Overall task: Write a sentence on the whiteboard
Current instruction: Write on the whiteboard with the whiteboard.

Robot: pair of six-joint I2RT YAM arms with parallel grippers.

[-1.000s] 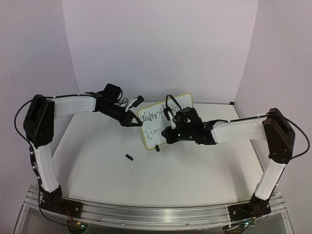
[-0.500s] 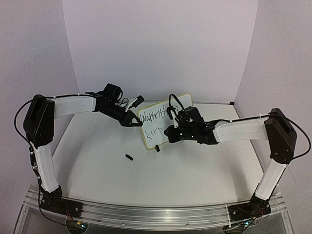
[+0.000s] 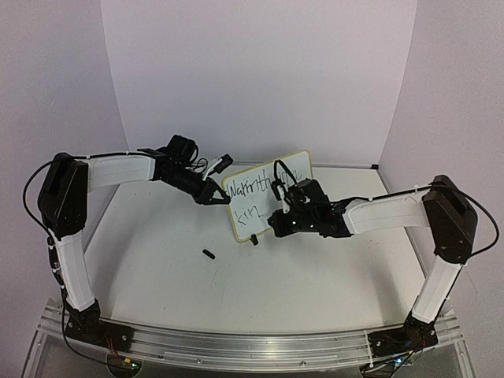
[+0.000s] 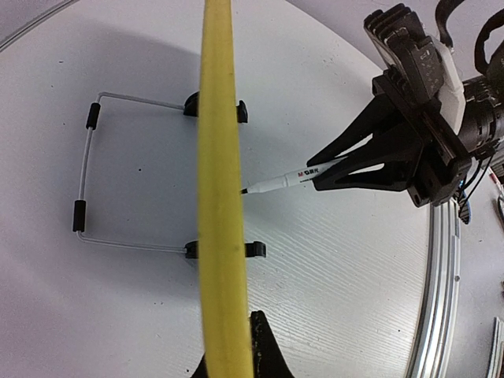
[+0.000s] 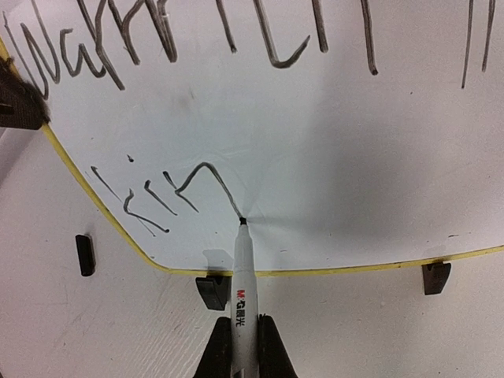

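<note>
Smooth whiteboard (image 5: 315, 157), bare metal wire stand (image 4: 84, 165), matt grained white table (image 4: 354, 276)

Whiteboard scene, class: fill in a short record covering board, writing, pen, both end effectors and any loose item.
Board: small white yellow-rimmed whiteboard, standing on black clip feet
Writing: black handwritten sentence, second line reads "kin" so far
Pen: white marker, tip touching board
Left end effector: clamps board's edge
Right end effector: grips marker
Loose item: small black piece on table

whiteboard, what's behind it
In the left wrist view a wire stand rests on the table behind the whiteboard, joined to its two black clip feet. From the top view the board itself covers the stand, so nothing behind it shows there.
</note>
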